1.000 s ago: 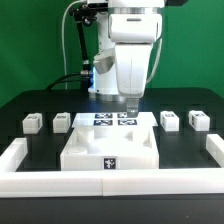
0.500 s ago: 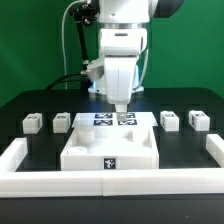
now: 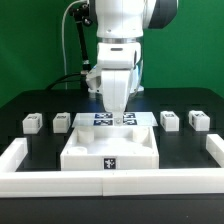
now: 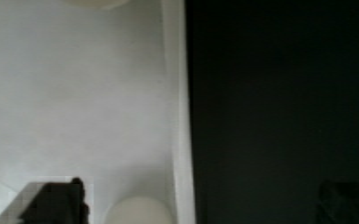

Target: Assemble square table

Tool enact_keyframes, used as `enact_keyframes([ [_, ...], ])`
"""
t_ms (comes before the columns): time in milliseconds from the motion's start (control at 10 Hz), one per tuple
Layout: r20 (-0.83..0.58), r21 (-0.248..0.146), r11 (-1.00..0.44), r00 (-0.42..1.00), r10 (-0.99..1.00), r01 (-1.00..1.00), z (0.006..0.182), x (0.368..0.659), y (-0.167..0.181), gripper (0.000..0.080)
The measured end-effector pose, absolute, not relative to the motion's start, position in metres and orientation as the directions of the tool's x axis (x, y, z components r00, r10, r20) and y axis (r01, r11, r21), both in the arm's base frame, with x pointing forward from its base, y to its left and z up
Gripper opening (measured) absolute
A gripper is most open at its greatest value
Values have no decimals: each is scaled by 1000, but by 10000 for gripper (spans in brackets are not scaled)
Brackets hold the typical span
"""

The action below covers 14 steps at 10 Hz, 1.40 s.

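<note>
The square table's white slab (image 3: 110, 148) lies in the middle of the black surface, with a tag on its front edge. Two small white legs (image 3: 33, 122) (image 3: 62, 121) stand on the exterior view's left and two more (image 3: 169, 120) (image 3: 197, 120) on its right. My gripper (image 3: 114, 111) hangs over the slab's back edge, near the marker board (image 3: 112, 119). In the wrist view my gripper (image 4: 202, 205) is open and empty, its dark fingers (image 4: 51, 203) far apart. Below it a white surface (image 4: 87, 110) meets the black surface (image 4: 282, 110). I cannot tell whether that white is the slab or the board.
A long white rail (image 3: 15, 157) borders the black surface on the left, right and front of the exterior view. The arm's base and cables (image 3: 80, 60) stand behind the marker board.
The arm has moved toward the exterior view's left and the wrist has turned. The gripper now hangs a little further left over the slab's back edge. Slab and legs have not moved.
</note>
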<state>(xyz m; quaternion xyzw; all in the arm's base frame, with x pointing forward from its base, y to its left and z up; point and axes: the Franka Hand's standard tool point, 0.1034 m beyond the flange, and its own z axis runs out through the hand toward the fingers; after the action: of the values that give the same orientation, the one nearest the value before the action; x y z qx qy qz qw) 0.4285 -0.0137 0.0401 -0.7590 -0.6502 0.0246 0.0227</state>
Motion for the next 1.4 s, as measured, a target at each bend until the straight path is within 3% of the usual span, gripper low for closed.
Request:
enact_keyframes([
  [400,2,-84,-138,139,990,987,14,426,-9,650],
  [500,8,-71,-140,141,990,988,8,425,-8,650],
  [800,8,-73,-146,147,989,987,8,425,-10,623],
  [900,8,-73,-146,147,989,987,8,425,-10,445],
  [1000,8,-72,-146,147,989,987,8,425,-10,445],
  [1100,8,-72,-146,147,989,987,8,425,-10,261],
  [1200,8,-72,-146,147,989,987,8,425,-10,127],
  [1300,9,-66,-147,148,989,987,8,427,-10,61],
  [1400,9,-64,-147,148,989,987,9,427,-10,61],
])
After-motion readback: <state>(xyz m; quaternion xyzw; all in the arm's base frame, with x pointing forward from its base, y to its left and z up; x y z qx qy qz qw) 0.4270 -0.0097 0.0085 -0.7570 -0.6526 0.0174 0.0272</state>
